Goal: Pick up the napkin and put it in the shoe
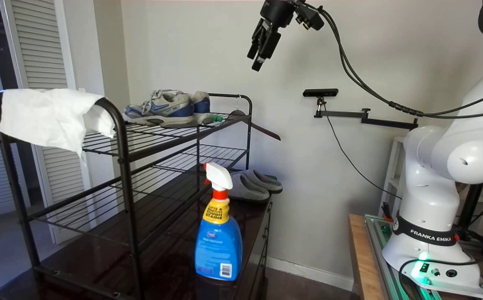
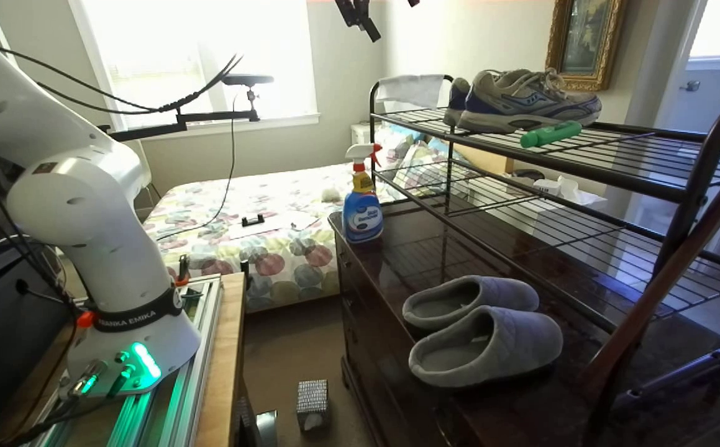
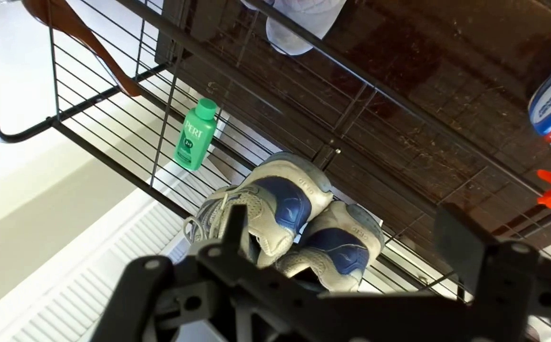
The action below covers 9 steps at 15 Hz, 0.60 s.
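Over one end of the rack [image 1: 185, 138]: napkin [image 1: 45, 116], one, white, draped so that it hangs on both sides. Not yet taken.

Above the rack: gripper [image 3: 342, 213], one, fingers spread wide, gap between them bare, nothing held. The wrist view does not plainly show the napkin.

On the rack's top level: shoes [image 3: 294, 202], one pair, grey and blue, side by side, mouths upward, partly hidden behind the gripper in the wrist view. Which shoe is meant: not stated. Same level, nearer the rack's opposite end: green bottle [image 3: 195, 135], one, small.

Beside the rack, on the dresser [image 2: 409, 254] that bears it: spray bottle [image 1: 218, 246], towards the napkin end; slippers [image 2: 524, 341], grey, one pair, towards the opposite end.

Step in hand, by judgement: the reach for the napkin. Handling:
– Travel along the rack to its draped end, high enough to clear the shoes.
– Come down with the fingers either side of a loose fold, not of the rack's metal, which would likely block the pinch.
– Take a generous bunch; the napkin looks limp, and a thin edge may slip.
– Raise straight up until both hanging sides clear the rack, then carry above the shoes.
– Lower well into one mouth before releasing; a trailing corner could snag on the collar or come out with the fingers.
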Available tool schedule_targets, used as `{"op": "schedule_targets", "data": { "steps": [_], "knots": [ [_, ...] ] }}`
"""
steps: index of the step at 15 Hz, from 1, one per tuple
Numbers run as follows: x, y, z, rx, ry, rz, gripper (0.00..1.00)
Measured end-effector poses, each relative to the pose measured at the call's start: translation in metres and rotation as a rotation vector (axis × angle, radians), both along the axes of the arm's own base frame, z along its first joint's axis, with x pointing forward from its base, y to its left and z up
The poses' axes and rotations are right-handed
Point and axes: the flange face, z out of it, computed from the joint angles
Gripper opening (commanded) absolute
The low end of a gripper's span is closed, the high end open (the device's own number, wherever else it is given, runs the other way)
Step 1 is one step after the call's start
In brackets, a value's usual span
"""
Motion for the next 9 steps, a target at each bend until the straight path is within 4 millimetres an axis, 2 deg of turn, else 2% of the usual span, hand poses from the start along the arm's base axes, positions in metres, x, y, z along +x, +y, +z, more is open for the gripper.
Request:
{"op": "schedule_targets", "data": {
  "steps": [3, 9],
  "knots": [
    [0.015, 0.008, 0.008, 0.049, -0.115, 0.011, 1.0],
    [0.086, 0.047, 0.036, 0.206, -0.411, 0.135, 1.0]
  ]
}}
